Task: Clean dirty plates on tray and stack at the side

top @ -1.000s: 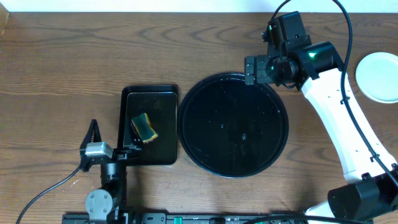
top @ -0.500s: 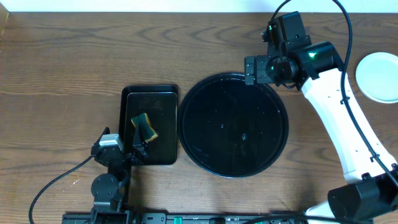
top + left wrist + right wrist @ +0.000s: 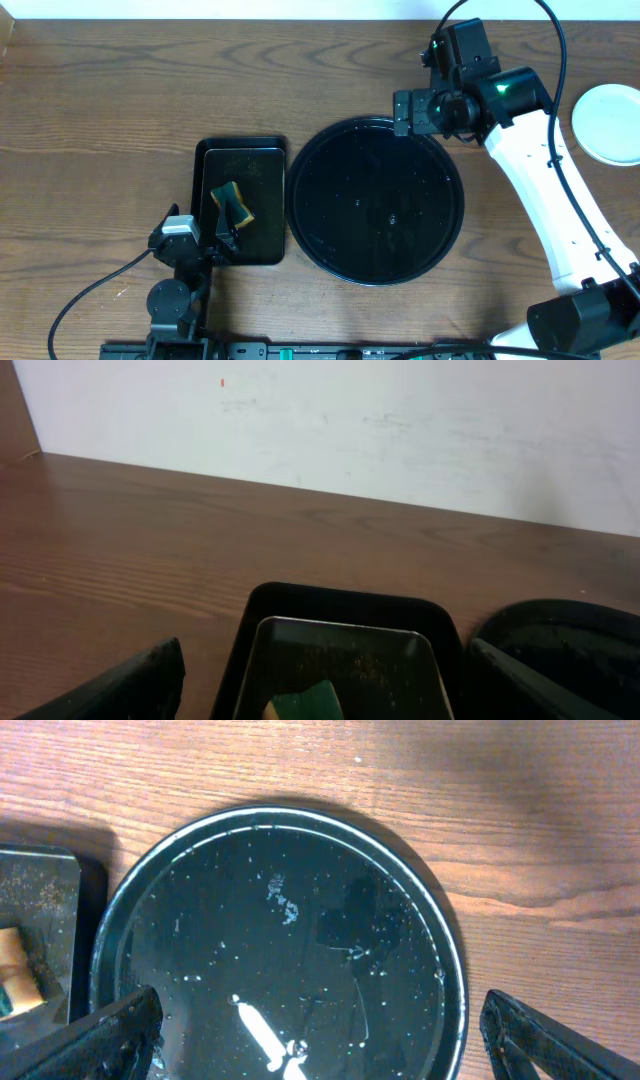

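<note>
The large round black tray [image 3: 375, 262] sits mid-table with no plates on it, only wet specks and glare; it fills the right wrist view [image 3: 200, 870]. A pale round plate [image 3: 607, 122] lies on the wood at the right edge; I cannot tell how many are stacked there. My right gripper [image 3: 425, 110] hangs open and empty over the tray's far rim, its fingers wide apart in the right wrist view [image 3: 322, 1005]. My left gripper [image 3: 190, 235] is open and empty at the near left corner of the rectangular tray, and shows in the left wrist view [image 3: 325, 655].
A small rectangular black tray [image 3: 262, 160] lies left of the round tray and holds a green and yellow sponge [image 3: 232, 203], also in the left wrist view [image 3: 305, 705]. A white wall [image 3: 400, 430] runs behind the table's far edge.
My left gripper swung from the bare wood to the right, toward the rectangular tray's near corner, then settled. The right arm has not moved.
</note>
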### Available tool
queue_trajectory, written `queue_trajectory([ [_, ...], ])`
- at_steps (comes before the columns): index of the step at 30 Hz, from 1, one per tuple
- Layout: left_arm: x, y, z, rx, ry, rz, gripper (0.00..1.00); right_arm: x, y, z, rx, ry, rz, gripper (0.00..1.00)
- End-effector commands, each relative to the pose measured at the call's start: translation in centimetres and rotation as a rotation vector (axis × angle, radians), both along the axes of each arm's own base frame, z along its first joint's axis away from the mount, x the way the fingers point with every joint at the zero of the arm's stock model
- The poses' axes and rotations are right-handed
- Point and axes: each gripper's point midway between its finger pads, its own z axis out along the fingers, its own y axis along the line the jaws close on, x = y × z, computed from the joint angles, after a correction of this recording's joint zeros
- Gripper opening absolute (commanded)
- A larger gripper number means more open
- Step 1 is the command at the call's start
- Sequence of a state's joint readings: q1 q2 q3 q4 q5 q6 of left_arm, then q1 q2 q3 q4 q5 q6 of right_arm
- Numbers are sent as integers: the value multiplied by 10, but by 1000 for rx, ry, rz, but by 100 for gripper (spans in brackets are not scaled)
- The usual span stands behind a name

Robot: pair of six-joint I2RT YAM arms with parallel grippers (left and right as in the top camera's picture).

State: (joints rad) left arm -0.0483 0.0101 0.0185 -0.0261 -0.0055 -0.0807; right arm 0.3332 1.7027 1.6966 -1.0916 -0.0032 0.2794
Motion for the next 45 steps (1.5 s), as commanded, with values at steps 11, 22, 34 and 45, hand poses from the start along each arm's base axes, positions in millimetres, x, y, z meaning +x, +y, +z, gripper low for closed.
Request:
queue_trajectory([
  [11,-1,2,-17,12,56,9,88,2,3,-1,-11,0,15,99],
  [22,-1,2,-17,12,56,9,88,7,-5,6,-53,-45,3,99],
  [34,-1,2,-17,12,56,9,88,-5,-17,153,-157,-577,229,99],
  [45,-1,2,-17,12,56,9,88,-103,-72,204,-244,-856,258,99],
])
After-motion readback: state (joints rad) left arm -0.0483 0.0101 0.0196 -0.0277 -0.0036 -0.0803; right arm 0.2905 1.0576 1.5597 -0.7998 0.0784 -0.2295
